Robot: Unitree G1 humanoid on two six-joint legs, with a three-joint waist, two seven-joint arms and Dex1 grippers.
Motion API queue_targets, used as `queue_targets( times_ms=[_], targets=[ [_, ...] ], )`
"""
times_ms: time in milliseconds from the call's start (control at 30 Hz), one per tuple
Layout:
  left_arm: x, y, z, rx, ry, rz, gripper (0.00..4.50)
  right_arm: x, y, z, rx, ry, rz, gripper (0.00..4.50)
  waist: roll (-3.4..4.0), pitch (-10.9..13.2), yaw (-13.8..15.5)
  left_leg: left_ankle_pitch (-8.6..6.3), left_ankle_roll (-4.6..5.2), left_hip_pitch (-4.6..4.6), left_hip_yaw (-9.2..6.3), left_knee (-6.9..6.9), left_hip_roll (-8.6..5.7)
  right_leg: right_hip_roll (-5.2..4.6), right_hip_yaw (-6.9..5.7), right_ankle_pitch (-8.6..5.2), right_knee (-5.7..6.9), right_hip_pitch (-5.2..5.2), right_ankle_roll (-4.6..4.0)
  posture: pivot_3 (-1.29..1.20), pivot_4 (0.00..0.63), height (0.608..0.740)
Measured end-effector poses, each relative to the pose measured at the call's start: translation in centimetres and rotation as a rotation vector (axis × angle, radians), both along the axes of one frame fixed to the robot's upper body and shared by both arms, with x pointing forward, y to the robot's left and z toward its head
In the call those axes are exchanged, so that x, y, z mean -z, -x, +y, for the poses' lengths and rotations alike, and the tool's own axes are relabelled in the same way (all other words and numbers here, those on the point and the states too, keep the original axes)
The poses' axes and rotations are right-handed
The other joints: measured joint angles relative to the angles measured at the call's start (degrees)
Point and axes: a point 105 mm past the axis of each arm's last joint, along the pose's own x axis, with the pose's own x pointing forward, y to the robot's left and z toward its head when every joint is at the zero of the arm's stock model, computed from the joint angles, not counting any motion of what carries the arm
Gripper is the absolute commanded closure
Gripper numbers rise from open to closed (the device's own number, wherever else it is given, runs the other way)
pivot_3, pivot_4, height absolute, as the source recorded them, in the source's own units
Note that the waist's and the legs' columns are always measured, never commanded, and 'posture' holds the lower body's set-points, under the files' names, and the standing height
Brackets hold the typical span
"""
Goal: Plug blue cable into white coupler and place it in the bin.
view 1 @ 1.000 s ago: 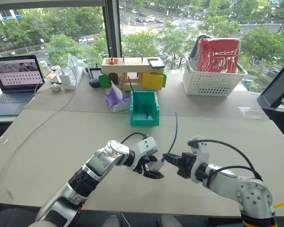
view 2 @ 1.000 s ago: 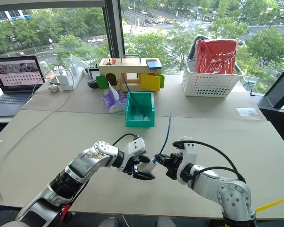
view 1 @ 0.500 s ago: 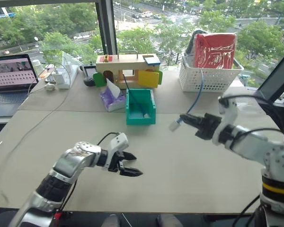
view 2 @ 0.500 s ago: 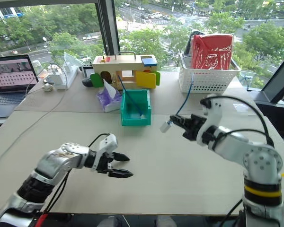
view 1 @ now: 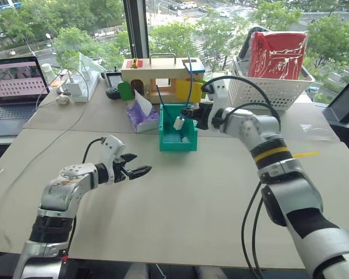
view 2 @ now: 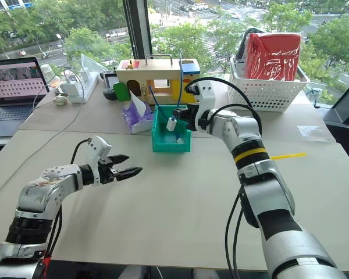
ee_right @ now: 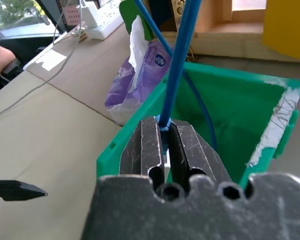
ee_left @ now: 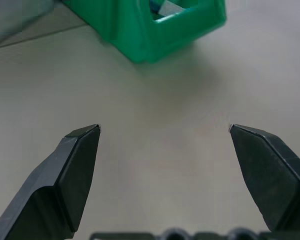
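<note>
Right claw (ee_right: 162, 134): pinched tight on the blue cable (ee_right: 179, 65), held out over the bin's open top.
Blue cable: rises straight up from the closed fingers, above the bin.
White coupler (view 1: 178, 122): hangs on the cable's lower end, just past the right claw's tips, over the bin's interior.
Bin (view 1: 189, 142): teal, on the tabletop (view 1: 192, 203), a second blue cord (view 1: 163, 109) leaning out of it.
Left claw (view 1: 141, 170): spread wide, empty, above bare tabletop, well short of the bin.
</note>
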Motion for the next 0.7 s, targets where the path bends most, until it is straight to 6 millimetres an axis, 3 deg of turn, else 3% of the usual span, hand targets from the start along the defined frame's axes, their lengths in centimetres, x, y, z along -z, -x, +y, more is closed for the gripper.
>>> queue_targets(
  times_ms=[167, 333, 500, 567, 633, 700],
  targets=[
    [0.4, 0.9, 0.7, -0.056, -0.057, -0.058, 0.00, 0.1, -0.3, -0.3, -0.033, -0.009, 0.003, 1.82, 0.02, 0.03, -0.10, 0.15, -0.26, 0.01, -0.03, -0.08, -0.05, -0.04, -0.01, 0.00, 0.02, 0.00, 0.00, 0.00, 0.150, 0.740],
    [-0.3, 0.6, 1.0, -0.071, -0.083, -0.150, 0.00, -3.7, 0.1, -2.8, -0.038, -0.127, -0.040, 0.08, 0.03, 0.05, 0.19, 0.24, -0.38, 0.08, -0.10, 0.03, -0.12, -0.04, -0.04, 0.00, 0.00, 0.03, 0.00, 0.00, 0.150, 0.740],
    [-0.5, -0.5, 1.9, -0.103, -0.077, -0.199, 0.00, -7.6, 2.2, -7.4, -0.005, -0.178, -0.176, 0.08, 0.02, 0.05, 0.45, 0.30, -0.39, 0.19, -0.13, 0.09, -0.12, -0.02, -0.05, 0.00, 0.05, 0.17, 0.00, 0.00, 0.150, 0.740],
    [-0.7, -0.9, 1.6, -0.089, -0.047, -0.208, 0.00, -6.6, 3.9, -9.8, 0.017, -0.114, -0.247, 0.08, -0.04, 0.01, 0.81, 0.29, -0.39, 0.18, -0.17, 0.08, -0.12, -0.02, -0.09, 0.00, 0.03, 0.21, 0.00, 0.00, 0.150, 0.740],
    [-0.8, -0.5, 1.5, -0.038, -0.007, -0.209, 0.00, -2.4, 6.5, -12.4, 0.036, 0.035, -0.272, 0.08, -0.07, -0.01, 1.19, 0.24, -0.30, 0.15, -0.19, 0.04, -0.15, -0.06, -0.10, 0.00, -0.01, 0.21, 0.01, 0.00, 0.150, 0.740],
    [-0.5, 0.3, 1.9, -0.013, 0.008, -0.193, 0.00, 2.4, 8.8, -13.8, 0.035, 0.182, -0.226, 0.08, -0.06, -0.01, 1.26, 0.20, -0.24, 0.14, -0.14, 0.09, -0.16, -0.09, -0.08, -0.01, 0.02, 0.17, 0.02, 0.00, 0.150, 0.740]
  ],
)
